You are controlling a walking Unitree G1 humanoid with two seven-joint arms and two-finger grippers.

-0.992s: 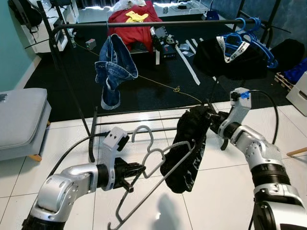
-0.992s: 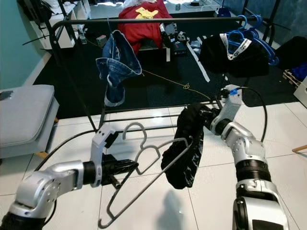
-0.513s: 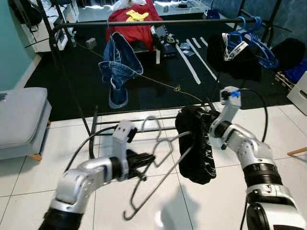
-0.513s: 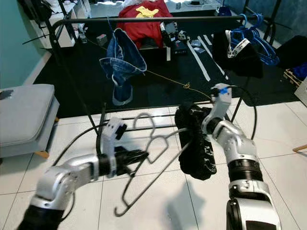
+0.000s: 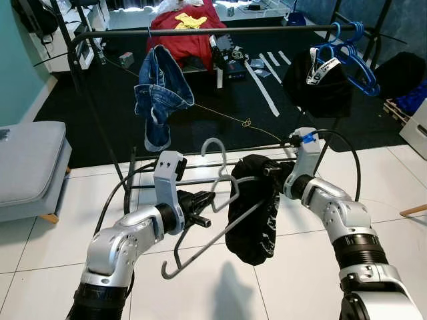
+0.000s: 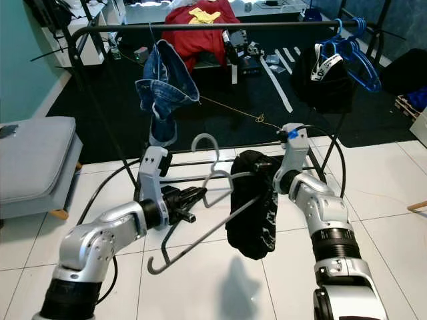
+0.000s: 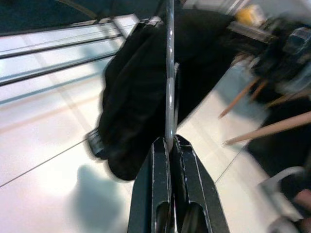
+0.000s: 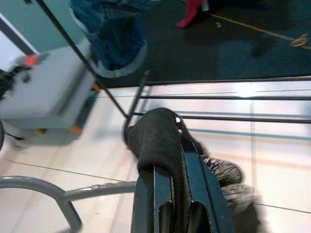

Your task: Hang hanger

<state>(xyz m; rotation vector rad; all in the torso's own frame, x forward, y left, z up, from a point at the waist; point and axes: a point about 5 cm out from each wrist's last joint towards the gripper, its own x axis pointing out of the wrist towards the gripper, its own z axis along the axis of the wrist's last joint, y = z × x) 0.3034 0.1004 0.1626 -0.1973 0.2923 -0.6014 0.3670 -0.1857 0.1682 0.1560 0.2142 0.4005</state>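
a: hanger [image 5: 213,207] first, where is it? it's gripped high on its wire frame by the left end effector [image 5: 200,208], whose two black fingers are pressed together on the wire, plain in the left wrist view.

b: and the hook curls up just above and a little forward of that end effector, with the long bottom bar slanting down toward the floor [image 5: 300,267] on one side and up toward the right arm on the other.

a: so the frame lies tilted, not level. the black garment [image 5: 257,207] is up against its upper end, hanging between the two arms.

b: right end effector [image 5: 280,179] is pinching a fold of that garment; the cloth runs between its fingers in the right wrist view.

a: the rail [image 5: 200,32] of the clothes rack sits well ahead of and above the left end effector, with jeans [image 5: 159,90] already on it and blue hangers [image 5: 350,57] far along toward the right.

b: i'd judge the left arm is the one to lift, since the hook points up toward the rail from its grip, and the frame needs levelling first.
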